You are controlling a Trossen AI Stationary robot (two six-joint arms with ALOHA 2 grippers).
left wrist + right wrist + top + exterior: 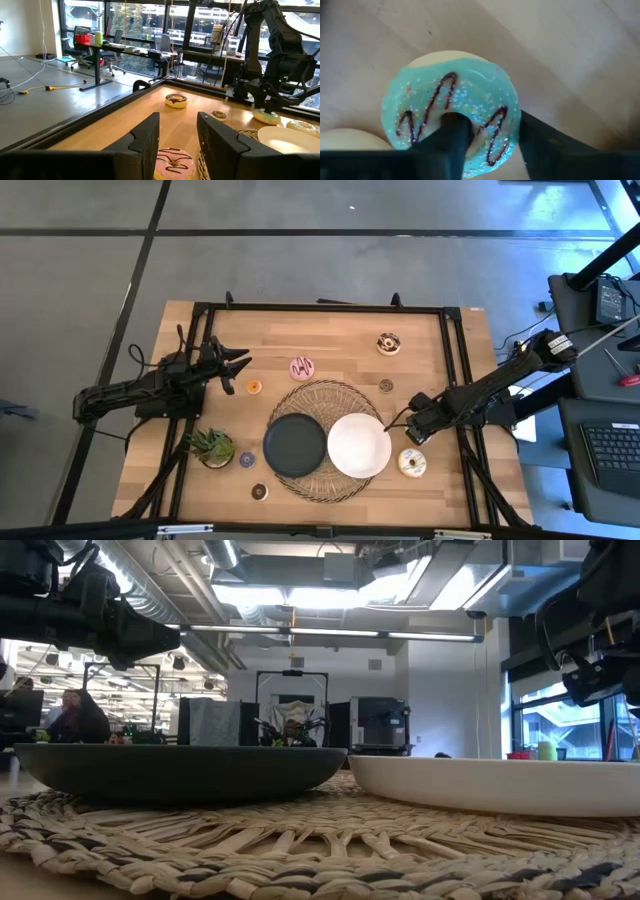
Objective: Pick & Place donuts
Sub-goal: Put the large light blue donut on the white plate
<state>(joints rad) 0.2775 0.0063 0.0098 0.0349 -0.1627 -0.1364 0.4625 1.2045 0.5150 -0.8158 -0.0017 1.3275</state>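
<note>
Dark fingers (445, 145) of the right end effector (487, 120) fill the bottom of its wrist view, closing on the green donut (455, 90): one finger stands in the hole, the other is at the outer rim. That donut has mint icing with pale sprinkles, a dark zigzag drizzle and a cream-coloured base. It lies on bare wood near the right edge of the surface (330, 330), between the white plate (345, 465) and the black side rail. Room is tight there, since the cream donut (412, 464) sits just beside it and the plate rim is close.

The woven mat (330, 395) holds the white plate and the black plate (272, 442) side by side, touching or nearly so. Far of the mat the wood is open, with only the pink donut (302, 367), the chocolate-and-white donut (388, 343) and the brown mini (386, 386), all well apart.

The left end effector (235, 370) hangs over the left side, fingers apart and gripping nothing, near the orange mini (254, 387). The purple mini (247, 459) and dark mini (260, 491) lie by the potted plant (213, 447) near the front edge.
</note>
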